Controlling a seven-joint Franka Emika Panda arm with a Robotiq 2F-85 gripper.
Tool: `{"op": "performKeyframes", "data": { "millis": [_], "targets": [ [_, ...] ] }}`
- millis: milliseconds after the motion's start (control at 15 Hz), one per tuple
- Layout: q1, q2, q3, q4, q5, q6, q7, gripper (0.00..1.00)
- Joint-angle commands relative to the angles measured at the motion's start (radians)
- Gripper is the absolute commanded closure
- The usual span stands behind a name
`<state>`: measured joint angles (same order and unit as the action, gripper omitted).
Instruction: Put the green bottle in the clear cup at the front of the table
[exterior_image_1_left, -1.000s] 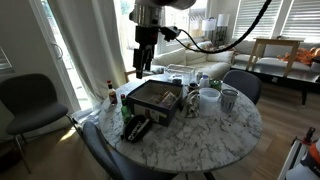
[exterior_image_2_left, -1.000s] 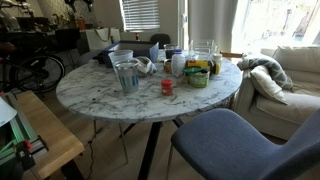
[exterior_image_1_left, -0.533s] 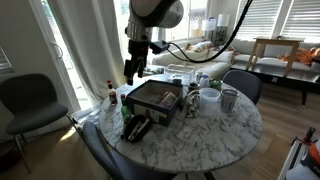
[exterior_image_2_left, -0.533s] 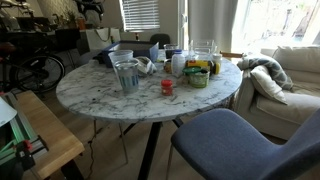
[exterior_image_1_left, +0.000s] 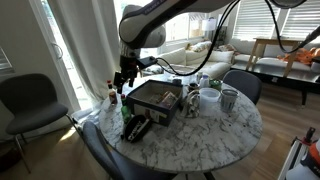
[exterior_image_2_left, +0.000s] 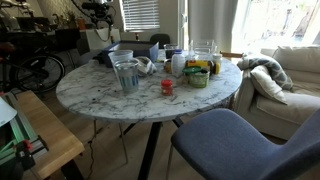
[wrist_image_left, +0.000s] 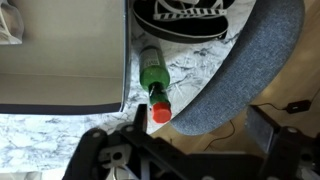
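While the gripper (wrist_image_left: 182, 142) is hovering just above the green bottle (wrist_image_left: 153, 74), jaws looking spread and empty, the approach-to-grasp step is under way. Red-capped, the bottle is standing at the table (exterior_image_1_left: 205, 135) edge beside a dark box (exterior_image_1_left: 152, 100), well apart from the clear cup (exterior_image_1_left: 209, 98). Next move, by my judgement, is calling for a descent straddling the bottle's neck, then closing.

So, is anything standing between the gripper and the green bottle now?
Nothing visible does. The gripper hangs above the green bottle, whose red cap is uncovered. A box stands beside it on one side and a chair back on the other, both off the path.
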<state>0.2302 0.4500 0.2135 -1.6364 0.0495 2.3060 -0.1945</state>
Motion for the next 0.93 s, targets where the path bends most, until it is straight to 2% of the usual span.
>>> {"op": "performKeyframes", "data": {
  "millis": [0,600,667,800,867],
  "targets": [
    [0.01,0.097,-0.008,0.097,-0.015,-0.002,0.036,0.0],
    [0.034,0.22,-0.028,0.21,-0.037,-0.023,0.08,0.0],
    [0.038,0.229,-0.033,0.22,-0.043,-0.027,0.088,0.03],
    [0.043,0.244,-0.037,0.236,-0.051,-0.029,0.099,0.17],
    [0.048,0.25,-0.044,0.244,-0.061,-0.031,0.108,0.2]
  ]
}}
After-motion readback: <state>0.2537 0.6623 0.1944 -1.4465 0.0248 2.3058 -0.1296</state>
